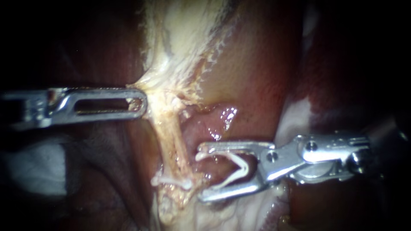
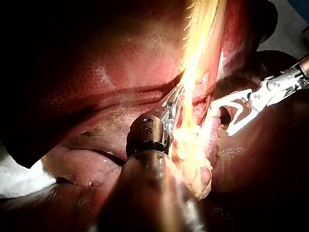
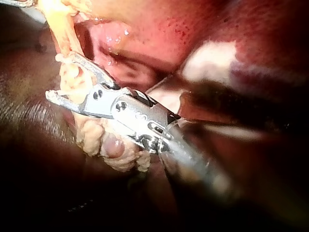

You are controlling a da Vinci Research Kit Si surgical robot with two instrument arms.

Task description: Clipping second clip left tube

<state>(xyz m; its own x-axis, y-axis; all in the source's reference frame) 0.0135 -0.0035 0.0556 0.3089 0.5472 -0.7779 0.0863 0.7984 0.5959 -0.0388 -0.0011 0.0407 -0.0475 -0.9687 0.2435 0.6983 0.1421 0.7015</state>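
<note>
One clip is on, the second isn't yet. In the endoscope view the tube (image 1: 171,141) runs as a pale strand from centre frame to lower centre, with the placed clip (image 1: 173,182) white across its lower end. Your right instrument (image 1: 200,172) enters from the right edge. Its jaws are spread wide and carry the loaded clip (image 1: 233,169), a white V with a leg against each jaw. The tips sit just right of the tube, bracketing the height of the placed clip, and as far as this view shows they aren't around the tube. Your left instrument (image 1: 139,102) enters from the left at mid height. Its jaws lie together and seem to pinch the edge of the pale tissue (image 1: 180,38) where it narrows into the tube. Left to do, by my read: slide the wide jaws across the tube clear of the placed clip, squeeze, release. The left wrist view shows the right instrument's tips just beside the strand, and the left instrument lying against it. In the right wrist view one right jaw crosses in front of the tube, so I can't tell there whether it's around or beside it. I can't make out the placed clip there either
</note>
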